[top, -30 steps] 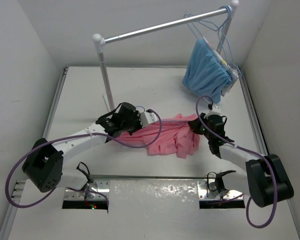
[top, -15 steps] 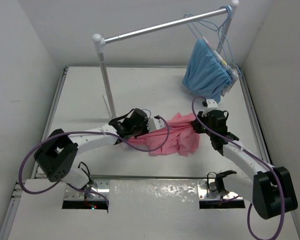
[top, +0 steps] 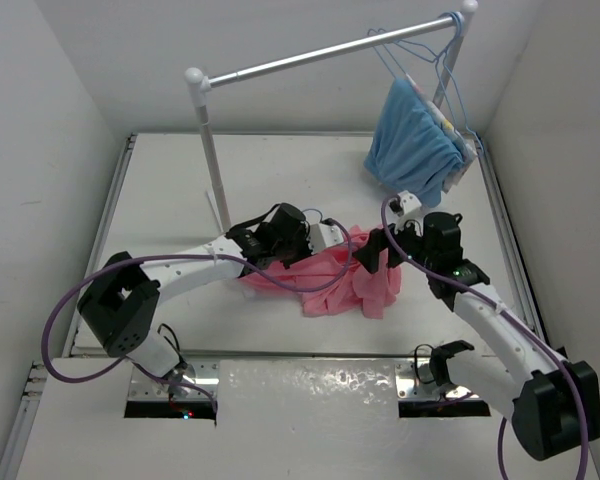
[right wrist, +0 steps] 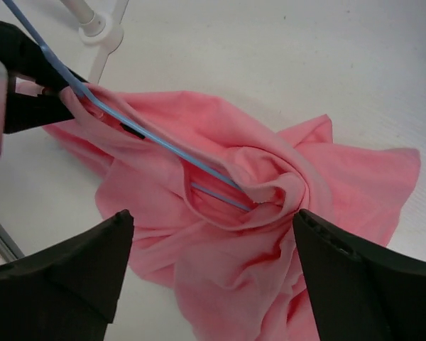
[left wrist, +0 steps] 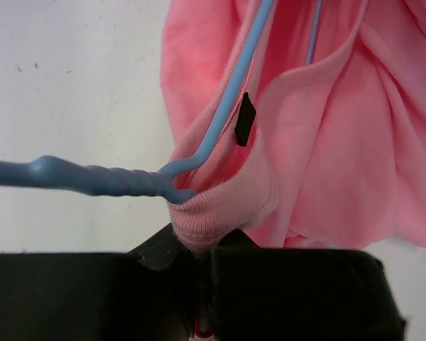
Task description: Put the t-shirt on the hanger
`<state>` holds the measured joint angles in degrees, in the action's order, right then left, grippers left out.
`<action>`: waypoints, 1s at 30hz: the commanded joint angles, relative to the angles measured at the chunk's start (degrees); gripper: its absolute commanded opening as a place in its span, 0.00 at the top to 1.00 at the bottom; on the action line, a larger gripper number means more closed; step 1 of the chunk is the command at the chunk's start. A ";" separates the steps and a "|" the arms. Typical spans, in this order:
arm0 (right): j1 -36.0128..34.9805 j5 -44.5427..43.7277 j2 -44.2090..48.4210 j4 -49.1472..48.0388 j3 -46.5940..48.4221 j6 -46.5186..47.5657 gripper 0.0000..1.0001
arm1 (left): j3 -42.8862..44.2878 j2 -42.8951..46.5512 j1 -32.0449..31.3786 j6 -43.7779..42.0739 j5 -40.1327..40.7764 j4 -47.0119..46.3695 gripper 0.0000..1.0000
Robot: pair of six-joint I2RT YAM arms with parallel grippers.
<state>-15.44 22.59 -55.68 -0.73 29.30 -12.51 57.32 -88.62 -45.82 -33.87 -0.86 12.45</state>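
Left gripper (left wrist: 195, 250) clamped on t-shirt (left wrist: 341, 163) collar | hanger (left wrist: 99, 181) wire running into collar just ahead | right gripper (right wrist: 213, 219) spread wide over t-shirt

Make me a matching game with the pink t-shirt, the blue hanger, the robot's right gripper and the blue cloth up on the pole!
Things
1. t-shirt
2. hanger
3. right gripper
4. light-blue garment

States
A. hangs from the silver rail
B. open, above the pink cloth
C. crumpled on the table, collar pinched by the left gripper
D. thin blue wire running into the neck opening

Pairs: 1-C, 2-D, 3-B, 4-A
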 commanded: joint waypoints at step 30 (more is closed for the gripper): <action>-6.53 16.78 -17.25 -9.81 8.58 13.84 0.33 | 2.36 5.30 -0.14 -1.99 -11.00 2.23 1.00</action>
<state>-20.62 37.04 -70.65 -4.99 34.92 -0.05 57.36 -86.30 -45.82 -35.75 -9.52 16.58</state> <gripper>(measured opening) 0.675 0.029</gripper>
